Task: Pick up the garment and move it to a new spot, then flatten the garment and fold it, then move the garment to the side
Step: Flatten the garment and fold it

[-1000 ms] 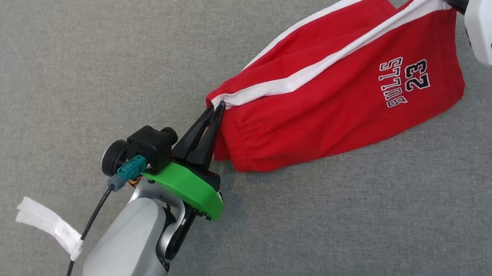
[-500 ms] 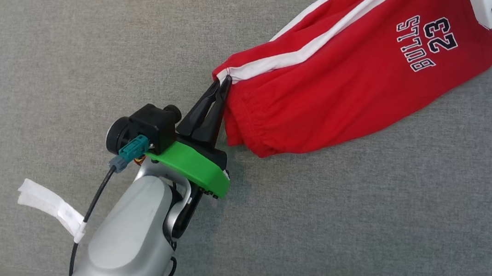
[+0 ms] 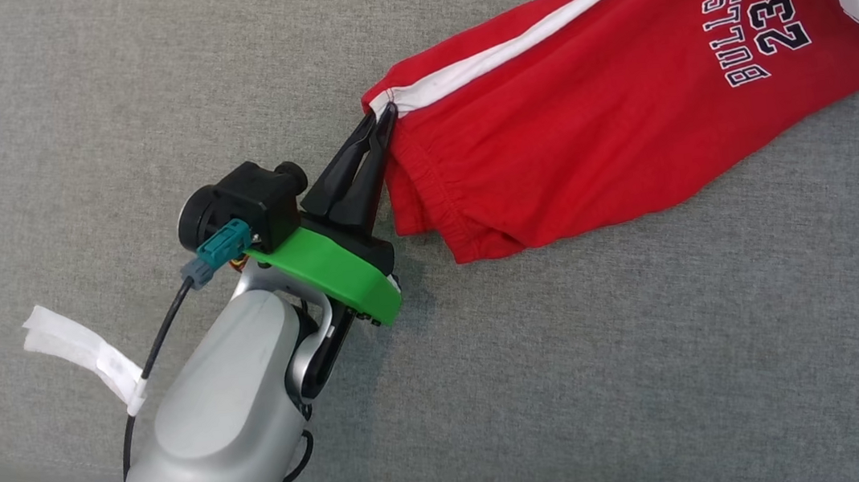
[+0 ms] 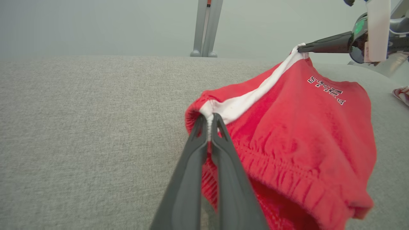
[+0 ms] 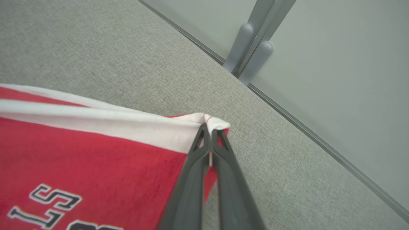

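Since the earlier frame the head camera has shifted. Measured against the left gripper [image 3: 381, 119], the red Bulls shorts [image 3: 627, 129] are now drawn tauter, and the white side stripe [image 3: 535, 35] runs nearly straight.

Left jaws: closed on the waistband corner at the stripe end. Right gripper [image 5: 211, 130]: jaws closed on the hem corner of the same stripe.

The shorts hang between the two grips, stripe edge raised, while the lower edge sags to the grey fabric-covered table [image 3: 575, 386]. The waistband end is near the table's middle. The hem end is towards the far edge, beside the wall.

Step in hand, as judged: folding the shorts in half lengthwise.

Next move:
- Lower both grips together.
- Maintain tension along the stripe.
- Lay the cloth flat before releasing; slack would probably leave the layers bunched.
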Robot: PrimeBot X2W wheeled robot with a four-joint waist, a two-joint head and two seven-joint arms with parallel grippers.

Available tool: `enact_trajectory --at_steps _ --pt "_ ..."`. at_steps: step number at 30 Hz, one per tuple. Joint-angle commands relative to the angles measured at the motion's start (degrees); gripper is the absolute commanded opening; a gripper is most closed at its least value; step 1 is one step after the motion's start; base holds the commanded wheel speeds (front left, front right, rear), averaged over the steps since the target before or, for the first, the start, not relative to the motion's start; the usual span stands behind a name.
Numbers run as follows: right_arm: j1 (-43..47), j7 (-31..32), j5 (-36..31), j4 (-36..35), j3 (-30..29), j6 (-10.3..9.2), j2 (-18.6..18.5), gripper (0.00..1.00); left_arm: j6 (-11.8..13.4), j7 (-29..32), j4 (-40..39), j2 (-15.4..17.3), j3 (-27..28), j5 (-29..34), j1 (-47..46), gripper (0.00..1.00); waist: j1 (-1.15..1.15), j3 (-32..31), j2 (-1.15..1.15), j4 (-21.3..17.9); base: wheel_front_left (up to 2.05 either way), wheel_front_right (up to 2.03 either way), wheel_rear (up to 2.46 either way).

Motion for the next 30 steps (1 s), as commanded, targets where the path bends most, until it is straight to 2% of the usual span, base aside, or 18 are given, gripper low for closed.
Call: enact_trajectory --at_steps 1,2,3,4,5,15,19,23,26,30 --pt "-0.3 -0.5 0.9 0.8 0.3 -0.13 0.0 0.00 -0.2 -0.3 0.5 0.0 0.0 0.8 -0.4 0.24 -0.01 0.0 0.00 -0.1 0.00 0.00 0.00" --pt "-0.4 -0.8 1.0 1.3 0.5 -0.13 0.1 0.00 -0.2 -0.3 0.7 -0.1 0.0 0.8 -0.4 0.40 -0.01 0.0 0.00 -0.1 0.00 0.00 0.00" --pt "-0.9 -1.7 0.7 1.9 0.7 -0.13 0.2 0.46 -0.2 -0.3 0.9 -0.2 0.1 0.8 -0.4 0.73 -0.01 0.0 0.00 -0.1 0.00 0.00 0.00" --pt "-1.1 -2.2 0.8 2.4 0.7 -0.13 0.4 1.00 -0.2 -0.3 1.0 -0.3 0.2 0.8 -0.5 0.97 -0.01 0.0 0.00 -0.2 0.00 0.00 0.00" --pt "-1.3 -3.1 1.0 2.9 0.9 -0.13 0.8 1.00 -0.2 -0.3 1.2 -0.3 0.3 0.9 -0.5 1.00 -0.01 0.0 0.00 -0.2 0.00 0.00 0.00" --pt "-0.4 -9.5 2.1 8.7 1.3 -0.13 2.6 1.00 -0.2 -0.3 2.8 0.0 1.6 1.9 1.4 1.00 -0.01 -3.6 0.00 -1.0 0.00 0.00 0.00" --pt "1.8 -15.9 2.8 9.8 0.3 -0.12 3.9 1.00 0.0 -0.3 2.6 0.4 3.6 2.2 3.2 1.00 -0.01 -7.0 0.00 -1.9 0.00 0.00 0.00" --pt "5.9 -22.1 4.4 8.9 -1.8 -0.13 5.2 1.00 1.3 -0.3 0.9 0.7 7.6 1.4 6.3 1.00 -0.01 -11.4 0.00 -3.8 0.00 0.00 0.00" --pt "9.0 -23.4 4.4 7.7 -4.3 -0.13 6.1 1.00 2.0 -0.2 -0.9 1.2 10.2 2.0 8.7 1.00 -0.01 -14.6 0.00 -5.2 0.00 0.00 0.00" --pt "13.9 -23.6 0.3 2.7 -15.7 -0.13 6.7 1.00 3.6 -0.2 -4.7 1.5 14.3 2.8 12.7 1.00 -0.01 -18.4 0.00 -7.6 0.00 0.00 0.00"
